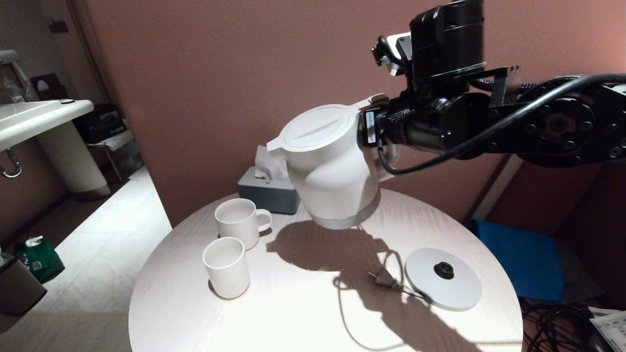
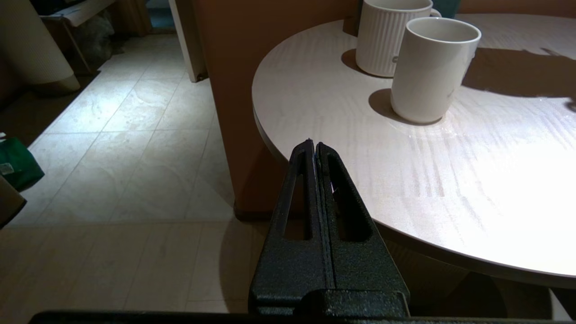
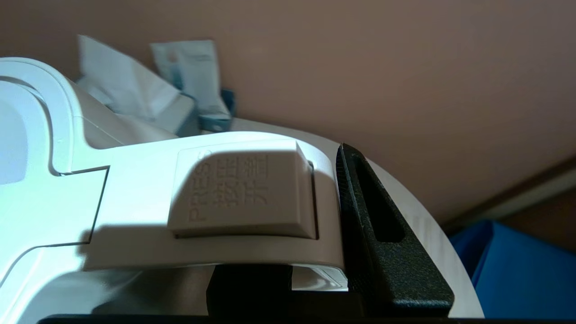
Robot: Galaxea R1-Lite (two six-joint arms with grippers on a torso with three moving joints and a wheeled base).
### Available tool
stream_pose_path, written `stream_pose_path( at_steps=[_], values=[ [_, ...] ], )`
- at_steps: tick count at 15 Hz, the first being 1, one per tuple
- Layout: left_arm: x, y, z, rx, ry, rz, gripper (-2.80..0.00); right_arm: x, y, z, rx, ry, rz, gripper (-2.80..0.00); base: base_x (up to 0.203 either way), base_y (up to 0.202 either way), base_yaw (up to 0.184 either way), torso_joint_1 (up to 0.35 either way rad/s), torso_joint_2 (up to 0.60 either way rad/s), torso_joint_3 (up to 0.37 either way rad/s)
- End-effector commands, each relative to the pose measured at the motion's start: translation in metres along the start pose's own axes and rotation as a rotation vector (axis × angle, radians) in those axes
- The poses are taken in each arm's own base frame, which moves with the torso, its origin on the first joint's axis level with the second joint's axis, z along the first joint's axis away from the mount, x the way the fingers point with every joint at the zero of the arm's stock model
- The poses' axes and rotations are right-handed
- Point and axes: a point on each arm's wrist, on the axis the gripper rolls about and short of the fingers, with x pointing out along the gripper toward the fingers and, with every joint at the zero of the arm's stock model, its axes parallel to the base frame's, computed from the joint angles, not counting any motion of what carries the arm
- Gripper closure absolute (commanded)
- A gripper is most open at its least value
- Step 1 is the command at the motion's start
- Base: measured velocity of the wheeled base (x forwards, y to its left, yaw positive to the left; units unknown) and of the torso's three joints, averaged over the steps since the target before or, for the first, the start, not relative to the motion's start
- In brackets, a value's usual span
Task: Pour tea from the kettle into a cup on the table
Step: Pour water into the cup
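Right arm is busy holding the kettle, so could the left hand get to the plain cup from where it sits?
Probably yes. The left hand, shut, sits off the table edge, and bare tabletop lies between it and the plain cup. The ribbed mug stands behind it.

Bare pale wood-grain round table [image 1: 293, 313] lies open at the near middle. A plain white handleless cup [image 1: 226, 266] and ribbed white mug [image 1: 238, 222] crowd the left side — nearly touching. The flat grey base disc [image 1: 442, 277], with cord and plug [image 1: 383, 278], blocks the right. A grey tissue box [image 1: 269, 194] closes the back.
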Motion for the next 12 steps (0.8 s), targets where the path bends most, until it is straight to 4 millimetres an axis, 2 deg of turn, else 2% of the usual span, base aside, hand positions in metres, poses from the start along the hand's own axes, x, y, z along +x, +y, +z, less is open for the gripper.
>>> stream_pose_path(
  at_steps=[1,5,8,12],
  values=[
    [0.0,0.0,0.0,-0.001,0.001,0.0,0.0,0.009,0.019,-0.004,-0.025,0.005,0.01,0.0,0.0,0.0,0.0,0.0,0.0,0.0],
    [0.0,0.0,0.0,0.0,0.001,0.0,0.0,0.014,0.043,0.0,-0.082,-0.023,0.012,0.0,0.0,0.0,0.0,0.0,0.0,0.0],
    [0.0,0.0,0.0,0.0,0.001,0.0,0.0,0.018,0.05,0.003,-0.122,-0.037,0.007,0.0,0.0,0.0,0.0,0.0,0.0,0.0],
    [0.0,0.0,0.0,0.0,0.001,-0.001,0.0,0.018,0.063,-0.005,-0.146,-0.023,0.024,0.0,0.0,0.0,0.0,0.0,0.0,0.0]
  ],
)
